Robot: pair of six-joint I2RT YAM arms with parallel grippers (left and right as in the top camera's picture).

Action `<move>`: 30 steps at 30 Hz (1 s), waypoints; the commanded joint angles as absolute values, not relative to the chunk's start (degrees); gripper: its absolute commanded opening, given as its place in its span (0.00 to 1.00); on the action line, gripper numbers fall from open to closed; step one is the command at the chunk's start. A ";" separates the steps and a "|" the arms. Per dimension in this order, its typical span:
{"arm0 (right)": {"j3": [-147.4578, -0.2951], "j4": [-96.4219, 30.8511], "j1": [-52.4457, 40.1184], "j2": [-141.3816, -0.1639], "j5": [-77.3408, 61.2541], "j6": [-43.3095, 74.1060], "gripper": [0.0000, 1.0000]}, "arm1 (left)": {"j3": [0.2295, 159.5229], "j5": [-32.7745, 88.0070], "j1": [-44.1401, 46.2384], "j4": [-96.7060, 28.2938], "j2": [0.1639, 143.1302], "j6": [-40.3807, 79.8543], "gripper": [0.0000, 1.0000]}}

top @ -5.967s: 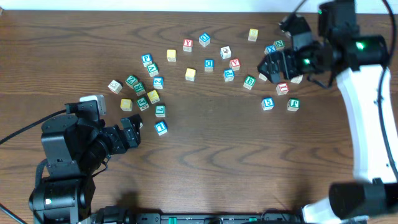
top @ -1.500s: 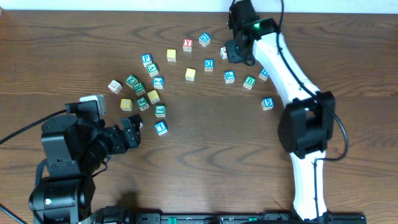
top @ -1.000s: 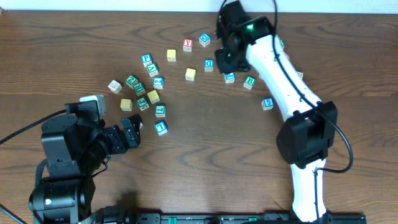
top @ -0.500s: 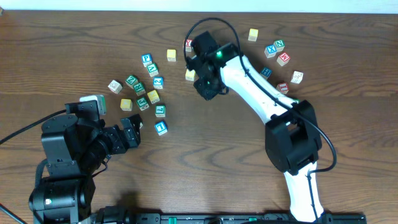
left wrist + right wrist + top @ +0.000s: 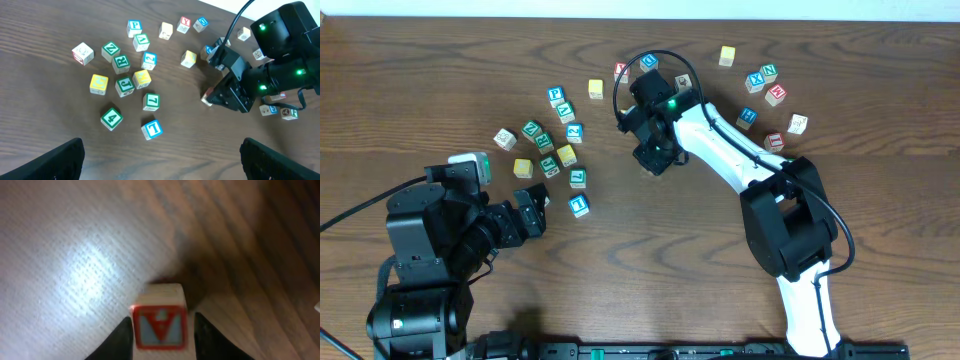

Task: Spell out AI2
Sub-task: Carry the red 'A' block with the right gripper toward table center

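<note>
Over desk (image 5: 650, 270) centre, overhead: right tool (image 5: 655, 162) low; left tool (image 5: 536, 210) parked aside. Left wrist: left tool spread wide, empty. Right wrist: A cube (image 5: 160, 326) loose between opening fingers, on wood. Judgement: first letter set down; I cube, 2 cube not spotted, both left to do.

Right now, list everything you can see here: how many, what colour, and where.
A block: one, red letter, at centre.
left bunch of blocks: about a dozen, green, blue, yellow, white, left of centre.
back blocks: about three, mixed, far edge.
right bunch of blocks: about seven, mixed, far right.
table: one, dark brown wood.
left gripper: one, black, open, near left.
right gripper: one, black, opening around the A block.
</note>
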State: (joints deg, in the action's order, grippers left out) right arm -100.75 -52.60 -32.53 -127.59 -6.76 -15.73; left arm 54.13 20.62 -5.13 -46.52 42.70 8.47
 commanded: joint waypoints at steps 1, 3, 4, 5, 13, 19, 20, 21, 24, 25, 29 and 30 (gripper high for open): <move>-100.42 -53.30 -32.73 -127.63 -9.28 -20.43 0.40 | 54.92 20.05 -5.06 -46.70 42.65 7.31 0.98; -100.42 -53.87 -32.73 -127.63 -9.39 -22.13 0.41 | 54.92 20.05 -5.06 -46.70 42.65 7.31 0.98; -100.42 -54.04 -32.73 -127.63 -9.34 -22.74 0.41 | 54.92 20.05 -5.06 -46.70 42.65 7.31 0.98; -100.42 -54.17 -32.73 -127.63 -9.34 -23.16 0.41 | 54.92 20.05 -5.06 -46.70 42.65 7.31 0.98; -101.86 -53.65 -32.73 -127.59 -9.39 -20.80 0.53 | 54.92 20.05 -5.06 -46.70 42.65 7.31 0.98; -103.46 -55.92 -32.73 -127.48 -8.91 -10.44 0.56 | 54.92 20.05 -5.06 -46.70 42.65 7.31 0.98; -103.46 -56.21 -32.73 -127.48 -8.93 -6.96 0.55 | 54.92 20.05 -5.06 -46.70 42.65 7.31 0.98; -103.46 -56.45 -32.73 -127.48 -8.93 -3.09 0.54 | 54.92 20.05 -5.06 -46.70 42.65 7.31 0.98; -103.46 -57.67 -32.73 -127.48 -7.79 13.56 0.47 | 54.92 20.05 -5.06 -46.70 42.65 7.31 0.98; -103.46 -58.08 -32.71 -127.48 -7.92 19.73 0.47 | 54.92 20.05 -5.06 -46.70 42.65 7.31 0.98; -103.46 -58.24 -33.04 -127.48 -8.10 32.67 0.47 | 54.92 20.05 -5.06 -46.70 42.65 7.31 0.98; -103.46 -58.06 -33.17 -127.48 -8.08 34.59 0.49 | 54.92 20.05 -5.06 -46.70 42.65 7.31 0.98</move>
State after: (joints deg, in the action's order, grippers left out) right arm -102.26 -58.22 -32.56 -127.59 -8.21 19.11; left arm 54.13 20.62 -5.13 -46.52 42.70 8.47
